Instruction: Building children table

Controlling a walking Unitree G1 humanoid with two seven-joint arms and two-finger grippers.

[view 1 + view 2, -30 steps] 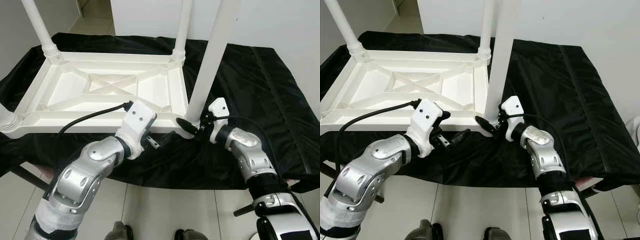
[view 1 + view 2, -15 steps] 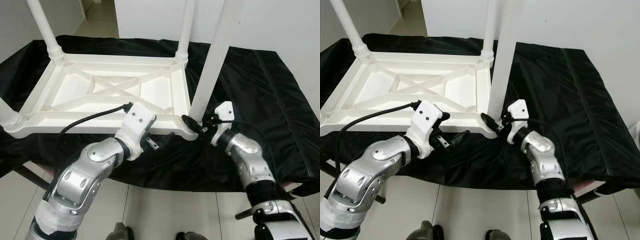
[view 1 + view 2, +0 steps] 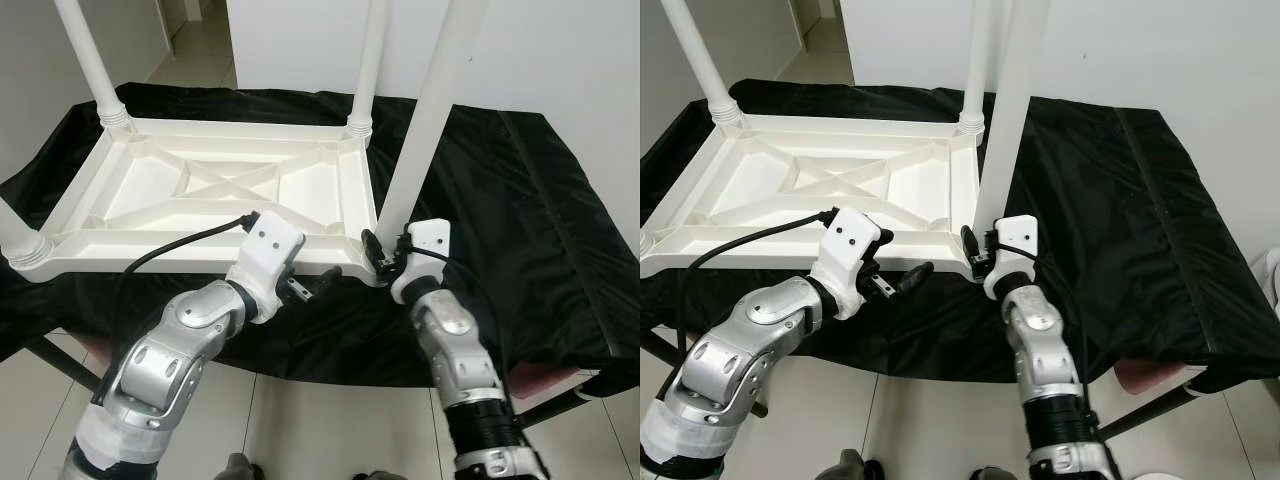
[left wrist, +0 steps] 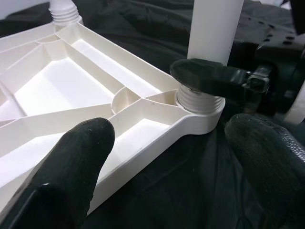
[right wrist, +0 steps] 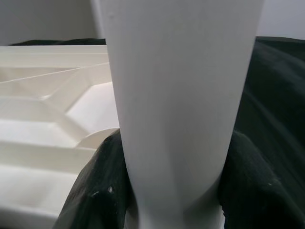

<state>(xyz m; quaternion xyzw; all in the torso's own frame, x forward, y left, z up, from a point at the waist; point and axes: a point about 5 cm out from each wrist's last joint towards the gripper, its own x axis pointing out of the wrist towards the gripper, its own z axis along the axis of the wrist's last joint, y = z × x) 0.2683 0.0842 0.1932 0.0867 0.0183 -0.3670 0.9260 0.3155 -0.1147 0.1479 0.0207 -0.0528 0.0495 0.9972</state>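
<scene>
White plastic table top, upturned on black cloth. Near-corner leg: likely light, stiff, slippery; right gripper clamps its base. Left gripper spread, empty.

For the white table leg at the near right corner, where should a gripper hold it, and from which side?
Probably low on the table leg, just above its threaded base. It is a round, upright post in the upturned tabletop, so two fingers can pinch across it. Come from the open right side over the black cloth, as the right gripper does; the left gripper hangs open nearby.
</scene>
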